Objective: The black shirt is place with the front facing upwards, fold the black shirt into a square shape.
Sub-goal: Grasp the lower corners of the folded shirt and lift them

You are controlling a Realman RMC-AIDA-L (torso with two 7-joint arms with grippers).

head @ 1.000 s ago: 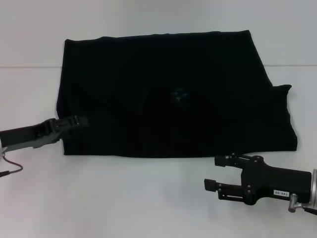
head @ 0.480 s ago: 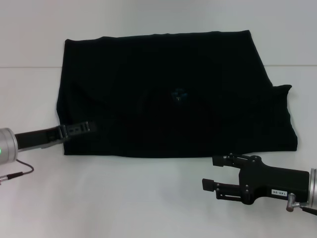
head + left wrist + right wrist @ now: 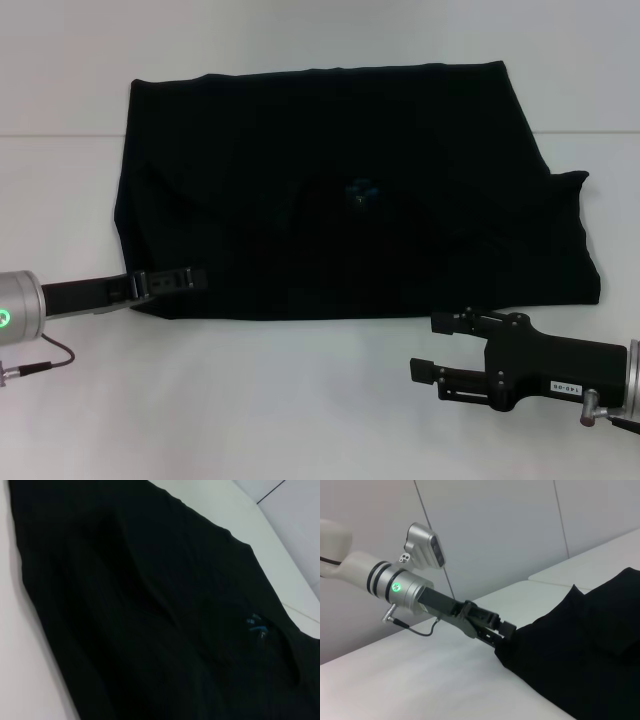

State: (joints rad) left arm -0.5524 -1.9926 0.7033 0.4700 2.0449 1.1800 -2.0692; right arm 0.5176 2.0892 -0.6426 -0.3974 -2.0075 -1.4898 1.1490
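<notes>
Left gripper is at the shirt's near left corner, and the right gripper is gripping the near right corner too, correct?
Not quite. The left gripper is at the near left corner of the black shirt, but the right gripper is held open above the table, short of the near edge and touching no fabric, as the head view shows.

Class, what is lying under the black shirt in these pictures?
The black shirt lies on the white table. The left gripper meets its near left corner. Anything else beneath is covered by cloth.
</notes>
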